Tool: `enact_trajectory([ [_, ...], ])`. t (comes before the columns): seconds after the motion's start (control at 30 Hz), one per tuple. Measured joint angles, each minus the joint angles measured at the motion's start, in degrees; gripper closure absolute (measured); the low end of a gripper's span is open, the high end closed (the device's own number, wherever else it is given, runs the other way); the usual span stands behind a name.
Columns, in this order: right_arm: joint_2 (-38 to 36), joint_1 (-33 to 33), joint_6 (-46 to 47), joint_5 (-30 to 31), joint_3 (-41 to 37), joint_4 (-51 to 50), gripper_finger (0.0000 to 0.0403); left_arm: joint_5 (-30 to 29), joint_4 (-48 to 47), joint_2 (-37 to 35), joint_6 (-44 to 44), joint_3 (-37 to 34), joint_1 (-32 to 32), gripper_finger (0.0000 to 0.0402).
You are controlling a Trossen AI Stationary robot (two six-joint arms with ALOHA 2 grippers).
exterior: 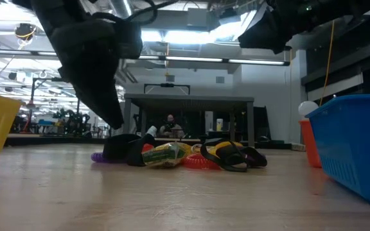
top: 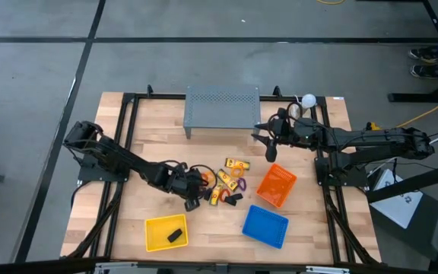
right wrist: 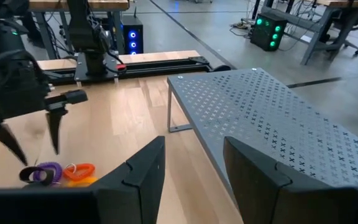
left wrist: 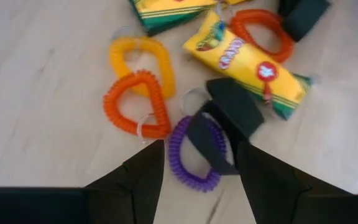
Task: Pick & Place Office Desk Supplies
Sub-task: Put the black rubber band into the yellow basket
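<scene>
The left gripper (top: 192, 199) is hovering low over the left edge of a pile of supplies (top: 223, 185) at the middle of the table (top: 120, 152), its fingers (left wrist: 135, 177) standing apart and holding nothing. The step in hand looks like a pick from this pile. In the left wrist view a black clip (left wrist: 225, 121) is lying on a purple loop (left wrist: 191, 158), and both are sitting just between and ahead of the open fingers. An orange loop (left wrist: 135, 106) and a yellow loop (left wrist: 142, 59) are lying beside them, with a yellow packet (left wrist: 247, 65) and a red loop (left wrist: 263, 31) farther off. The next move probably calls for lowering straight down and closing on the clip without snagging the loop beneath it. A yellow basket (top: 166, 232) at the near left already holds one black item. The right gripper (top: 268, 141) is waiting at the far right beside the grey shelf (top: 221, 106), fingers apart and empty.
</scene>
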Motion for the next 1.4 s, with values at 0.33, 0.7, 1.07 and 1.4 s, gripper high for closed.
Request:
enact_trajectory([
  [0.33,0.0,0.0,0.9,-0.1,0.0,0.0,0.0238,0.7,0.3,3.4,-1.5,0.0,1.9,0.0203],
  [0.7,0.0,0.0,0.8,-0.2,0.0,-0.2,0.0238,2.9,4.6,4.4,1.4,0.0,2.4,0.0214],
  [1.07,0.0,0.0,0.9,-0.2,0.0,-0.2,0.0238,3.9,2.8,4.4,5.1,0.0,2.7,0.0319],
  [1.4,0.0,0.0,1.3,-0.2,0.0,-0.5,0.0238,3.9,2.5,0.4,8.5,0.0,2.5,0.0398],
])
